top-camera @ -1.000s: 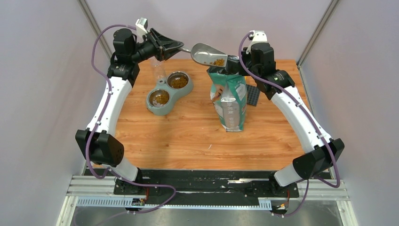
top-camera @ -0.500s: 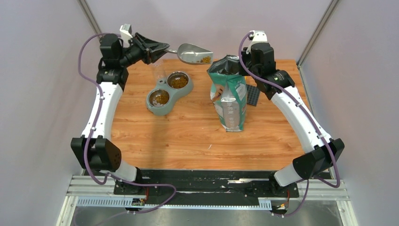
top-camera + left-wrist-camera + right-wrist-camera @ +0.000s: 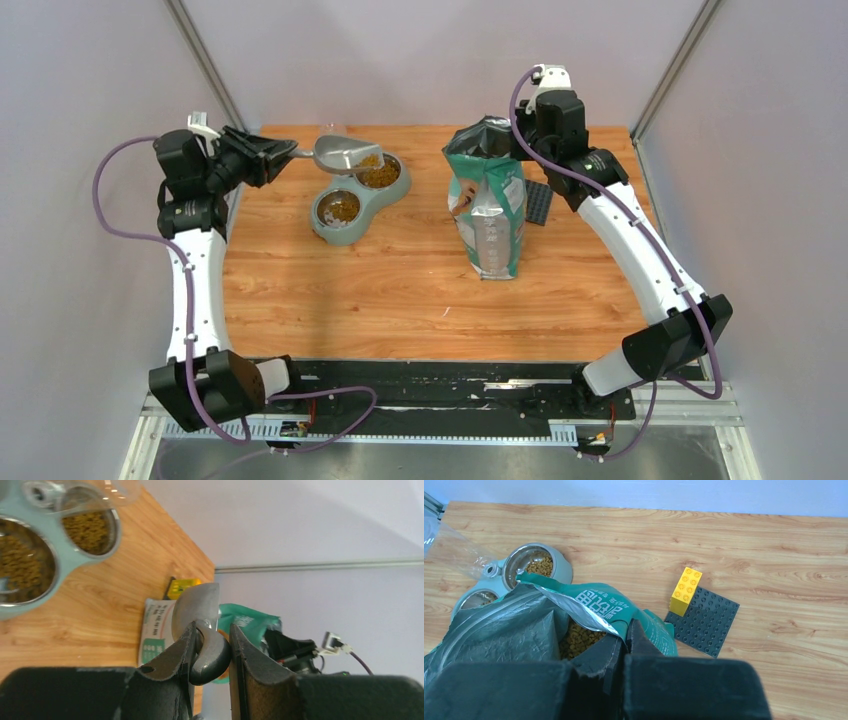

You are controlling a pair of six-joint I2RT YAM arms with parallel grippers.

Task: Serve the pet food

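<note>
Pet food (image 3: 369,160) in scoop (image 3: 340,152) — just beyond left gripper (image 3: 291,152)

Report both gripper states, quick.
Left gripper: closed on the scoop handle.
Right gripper: closed on the bag rim.

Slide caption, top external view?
Left gripper holds grey metal scoop of brown kibble at grey-green double bowl; right gripper grips green bag.

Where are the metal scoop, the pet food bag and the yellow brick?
metal scoop (image 3: 338,153): top external view, on its grey bowl.
pet food bag (image 3: 490,220): top external view, on its front panel.
yellow brick (image 3: 686,589): right wrist view, on its studded top.
</note>
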